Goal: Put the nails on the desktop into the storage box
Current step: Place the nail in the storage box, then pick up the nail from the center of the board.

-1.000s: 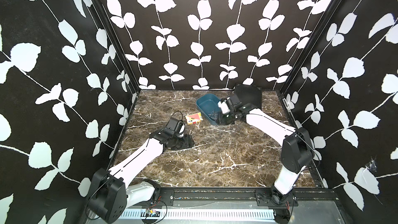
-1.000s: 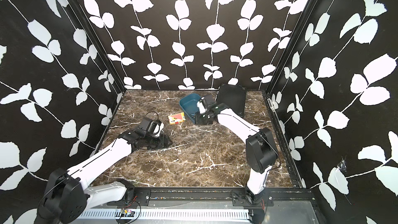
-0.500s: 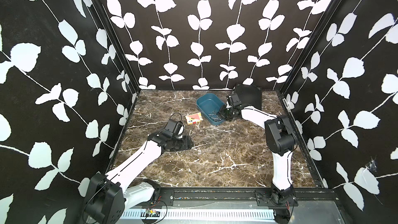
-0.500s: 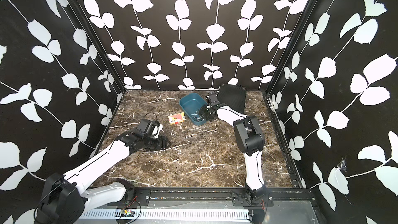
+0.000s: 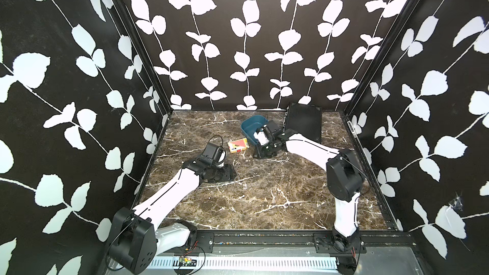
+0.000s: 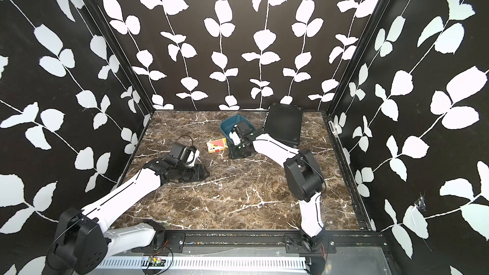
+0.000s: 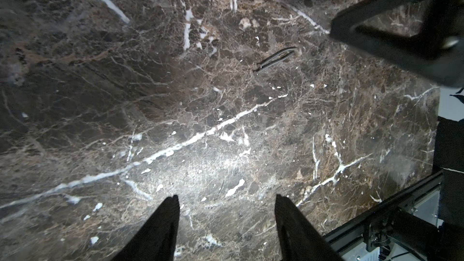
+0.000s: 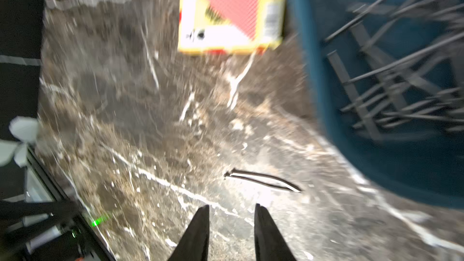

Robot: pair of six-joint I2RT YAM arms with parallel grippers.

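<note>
Brown marble bench spreads wide; black ribbed case at the back, teal storage box just beside it. Card box sits near the tub. Left hand released, empty, low over the bench. Right hand parted, empty, just short of what look like two loose nails on the bench near the tub wall; more nails heaped inside the box.

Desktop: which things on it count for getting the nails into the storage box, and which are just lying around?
Part of the job:
loose nails lying on the desktop
teal storage box
nails already in it

Just lying about:
red, white and yellow card box
black ribbed flat case
</note>
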